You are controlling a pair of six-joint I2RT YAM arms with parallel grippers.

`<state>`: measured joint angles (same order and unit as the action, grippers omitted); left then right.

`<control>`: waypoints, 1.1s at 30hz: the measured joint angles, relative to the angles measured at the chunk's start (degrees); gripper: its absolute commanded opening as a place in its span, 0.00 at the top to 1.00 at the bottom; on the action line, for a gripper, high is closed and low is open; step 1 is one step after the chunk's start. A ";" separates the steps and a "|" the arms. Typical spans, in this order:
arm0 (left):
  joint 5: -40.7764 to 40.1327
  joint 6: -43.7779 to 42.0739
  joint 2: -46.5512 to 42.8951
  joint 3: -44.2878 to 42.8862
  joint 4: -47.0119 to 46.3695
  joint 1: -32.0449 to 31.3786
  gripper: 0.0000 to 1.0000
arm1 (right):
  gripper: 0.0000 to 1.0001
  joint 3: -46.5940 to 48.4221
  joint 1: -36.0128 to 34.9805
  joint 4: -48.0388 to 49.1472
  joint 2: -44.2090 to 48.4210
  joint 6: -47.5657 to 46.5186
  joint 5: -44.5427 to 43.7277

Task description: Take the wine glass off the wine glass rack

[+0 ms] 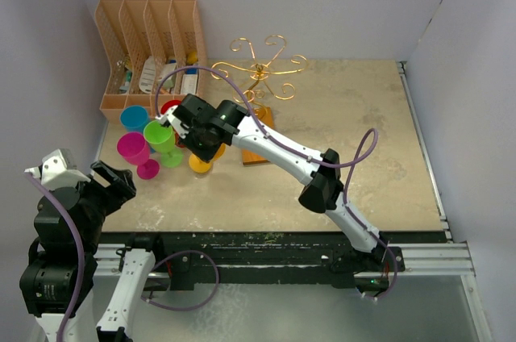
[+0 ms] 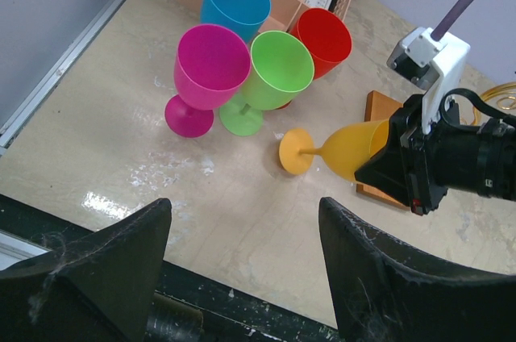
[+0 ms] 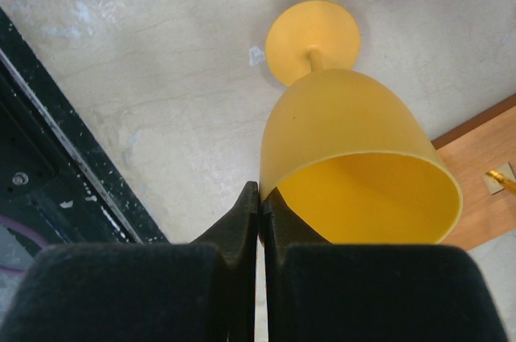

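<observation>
One orange wine glass (image 3: 355, 140), tilted, its rim pinched in the right tool (image 3: 260, 197).

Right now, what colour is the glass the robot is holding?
It's orange-yellow. The wine glass shows best in the right wrist view.

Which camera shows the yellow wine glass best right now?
Right wrist: the yellow wine glass fills the frame, rim, bowl, stem and foot showing, the right gripper pinching its rim. Left wrist shows it smaller, tilted, side-on. Top external shows only a small part under the gripper.
</observation>
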<state>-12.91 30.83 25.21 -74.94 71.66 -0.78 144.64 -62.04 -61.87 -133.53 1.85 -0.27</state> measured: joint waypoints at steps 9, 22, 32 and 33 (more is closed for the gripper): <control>0.24 0.00 0.00 0.96 0.04 0.00 0.24 | 0.99 2.58 0.44 1.84 -1.09 -1.33 0.44; 0.33 0.00 0.00 2.78 -0.42 0.00 0.24 | 0.99 2.58 0.28 2.23 -1.44 -2.32 0.44; 0.50 -0.02 0.00 3.21 -0.74 0.00 0.24 | 0.94 2.58 0.26 2.73 -4.02 -2.58 0.44; 0.50 -0.02 0.00 3.21 -0.76 0.00 0.24 | 0.90 2.58 0.26 2.75 -4.02 -2.62 0.39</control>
<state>-12.40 30.81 25.21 -71.72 70.89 -0.78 147.22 -61.78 -59.11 -137.56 -0.78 0.12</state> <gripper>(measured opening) 0.765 0.026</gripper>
